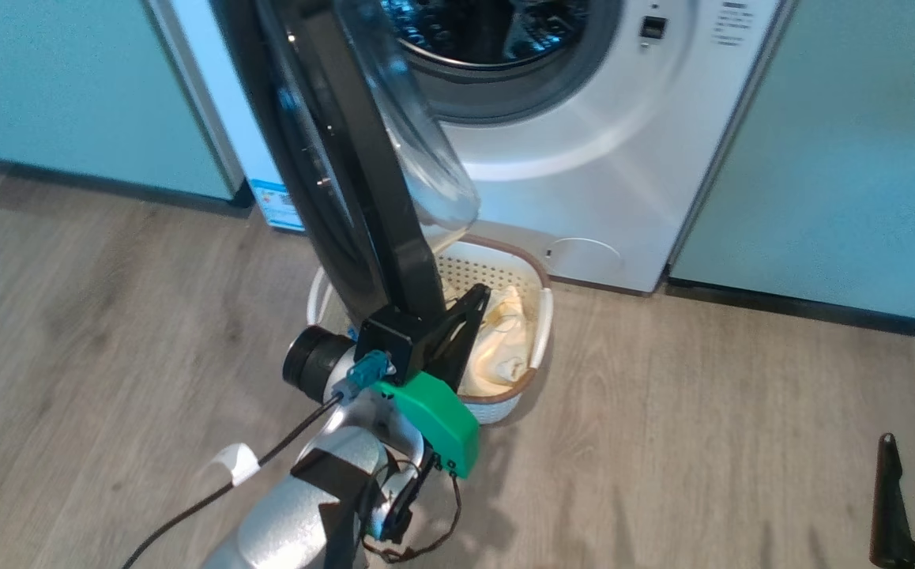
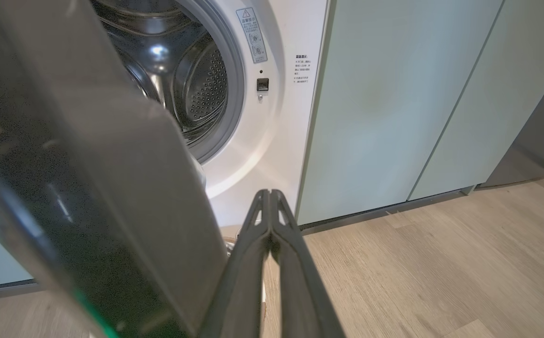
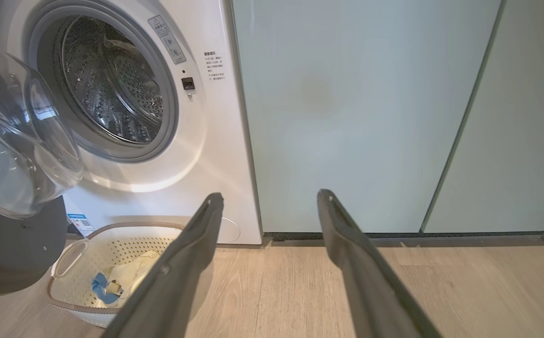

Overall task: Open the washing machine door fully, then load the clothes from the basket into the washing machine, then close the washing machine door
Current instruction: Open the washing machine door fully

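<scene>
one washing machine [image 1: 608, 158] stands between pale green cabinets [image 1: 70, 95]. it has one washing machine door [image 1: 347, 158], and it stands open, sticking out on the left side with its clear bowl facing right. the left arm [image 1: 307, 506] comes up from the bottom of the head view, silver with a green part, and points at the low edge of the door. the left tool [image 2: 270, 197] is closed tight, two fingers flat together with nothing between them. the door's black ring is just beside it on its left; i cannot tell if they touch. one basket [image 1: 532, 273] sits on the wood floor [image 1: 742, 435] right in front of the washing machine, below the door's bowl and behind the left tool. the clothes [image 1: 501, 348] lie inside it, a cream heap with one bit of blue. one shiny drum [image 3: 112, 94] shows in the round hole. the right tool [image 3: 269, 197] is low on the right, well apart from the basket, two fingers spread wide, holding nothing.
</scene>
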Controlling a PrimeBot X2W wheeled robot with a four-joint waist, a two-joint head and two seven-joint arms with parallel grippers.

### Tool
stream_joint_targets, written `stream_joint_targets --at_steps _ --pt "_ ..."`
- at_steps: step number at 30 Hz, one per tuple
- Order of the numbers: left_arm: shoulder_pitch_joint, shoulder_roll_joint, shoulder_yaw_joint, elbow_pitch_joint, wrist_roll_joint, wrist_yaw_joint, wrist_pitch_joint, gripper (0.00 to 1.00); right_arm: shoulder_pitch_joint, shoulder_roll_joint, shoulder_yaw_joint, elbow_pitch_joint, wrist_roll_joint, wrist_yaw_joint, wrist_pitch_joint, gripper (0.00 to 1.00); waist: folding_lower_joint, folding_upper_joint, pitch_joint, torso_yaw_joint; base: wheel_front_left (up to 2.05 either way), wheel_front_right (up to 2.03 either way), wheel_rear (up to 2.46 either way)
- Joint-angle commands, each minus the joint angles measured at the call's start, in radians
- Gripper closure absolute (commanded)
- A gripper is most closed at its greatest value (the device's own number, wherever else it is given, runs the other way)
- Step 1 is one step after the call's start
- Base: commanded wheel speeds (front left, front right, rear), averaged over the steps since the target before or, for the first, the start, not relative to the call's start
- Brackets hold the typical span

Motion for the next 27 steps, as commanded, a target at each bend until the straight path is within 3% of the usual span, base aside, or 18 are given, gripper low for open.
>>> stream_joint_targets --at_steps 1,27 --pt "-0.038 0.026 0.047 -0.022 -0.005 0.014 -0.009 1.00 -0.036 -0.018 0.020 -0.031 0.002 -0.003 -0.010 0.00 0.0000 0.0000 0.001 0.024 0.00 0.00 0.00" --pt "0.028 0.019 0.002 -0.039 -0.011 0.057 -0.039 1.00 -0.003 -0.018 0.022 -0.020 -0.010 -0.003 -0.010 0.00 0.0000 0.0000 -0.028 0.314 0.00 0.00 0.00"
